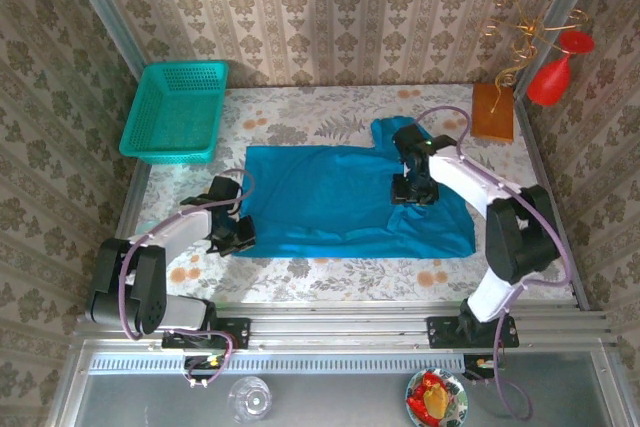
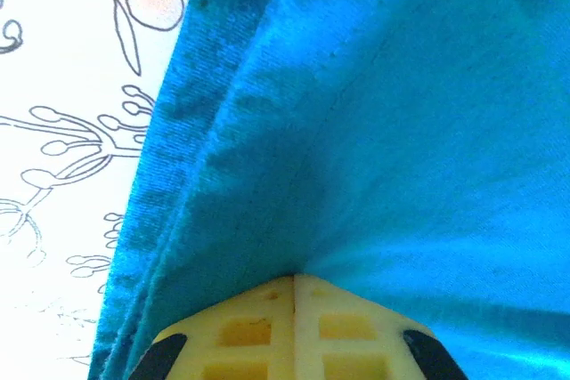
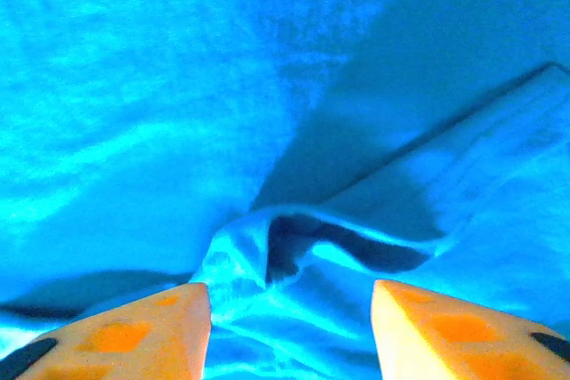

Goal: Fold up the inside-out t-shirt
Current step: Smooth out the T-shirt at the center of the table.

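Note:
The inside-out t-shirt (image 1: 330,207) lies spread flat across the middle of the flowered table, plain blue-teal. My left gripper (image 1: 238,233) sits at its left edge. In the left wrist view its yellow fingers (image 2: 258,327) are pressed together at the tip (image 2: 295,278), pinching a fold of the t-shirt (image 2: 401,131) near the hem. My right gripper (image 1: 412,190) rests over the upper right part of the shirt. Its fingers (image 3: 142,331) stand apart (image 3: 290,298), and between them sits a loose, raised pucker of the t-shirt (image 3: 267,246), not gripped.
A teal plastic mesh basket (image 1: 178,112) stands at the back left corner. A brown wooden block (image 1: 493,112) and a red ornament on a gold wire stand (image 1: 552,77) are at the back right. The patterned tabletop (image 1: 300,112) shows around the shirt.

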{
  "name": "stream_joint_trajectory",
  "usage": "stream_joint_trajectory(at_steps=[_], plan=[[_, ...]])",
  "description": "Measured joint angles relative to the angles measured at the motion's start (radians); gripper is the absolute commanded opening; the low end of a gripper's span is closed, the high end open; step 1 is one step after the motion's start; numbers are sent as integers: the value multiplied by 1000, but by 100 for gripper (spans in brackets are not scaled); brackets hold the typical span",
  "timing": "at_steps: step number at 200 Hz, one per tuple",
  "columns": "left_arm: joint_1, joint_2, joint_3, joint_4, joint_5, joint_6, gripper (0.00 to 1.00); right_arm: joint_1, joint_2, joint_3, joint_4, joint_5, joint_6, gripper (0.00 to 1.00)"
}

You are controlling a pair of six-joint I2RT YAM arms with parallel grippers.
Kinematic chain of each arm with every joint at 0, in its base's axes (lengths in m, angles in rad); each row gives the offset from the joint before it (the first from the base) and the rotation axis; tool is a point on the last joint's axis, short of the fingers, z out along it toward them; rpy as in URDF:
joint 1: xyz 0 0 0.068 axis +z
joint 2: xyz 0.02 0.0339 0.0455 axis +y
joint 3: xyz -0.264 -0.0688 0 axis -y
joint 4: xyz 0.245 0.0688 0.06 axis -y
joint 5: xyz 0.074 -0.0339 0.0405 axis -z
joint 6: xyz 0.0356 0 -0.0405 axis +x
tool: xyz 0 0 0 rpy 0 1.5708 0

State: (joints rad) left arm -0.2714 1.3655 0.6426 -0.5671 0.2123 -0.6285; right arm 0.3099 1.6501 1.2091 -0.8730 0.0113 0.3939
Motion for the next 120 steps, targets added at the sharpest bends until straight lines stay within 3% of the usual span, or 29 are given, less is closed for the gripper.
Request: stream_joint_trajectory(at_steps=[45, 73, 120], plan=[[4, 0, 0, -6, 0, 0, 2, -177, -140, -220, 116, -174, 76, 78], [4, 0, 0, -6, 0, 0, 2, -230, -137, -317, 201, -293, 121, 80], [4, 0, 0, -6, 0, 0, 2, -260, -35, -301, 397, -476, 213, 78]])
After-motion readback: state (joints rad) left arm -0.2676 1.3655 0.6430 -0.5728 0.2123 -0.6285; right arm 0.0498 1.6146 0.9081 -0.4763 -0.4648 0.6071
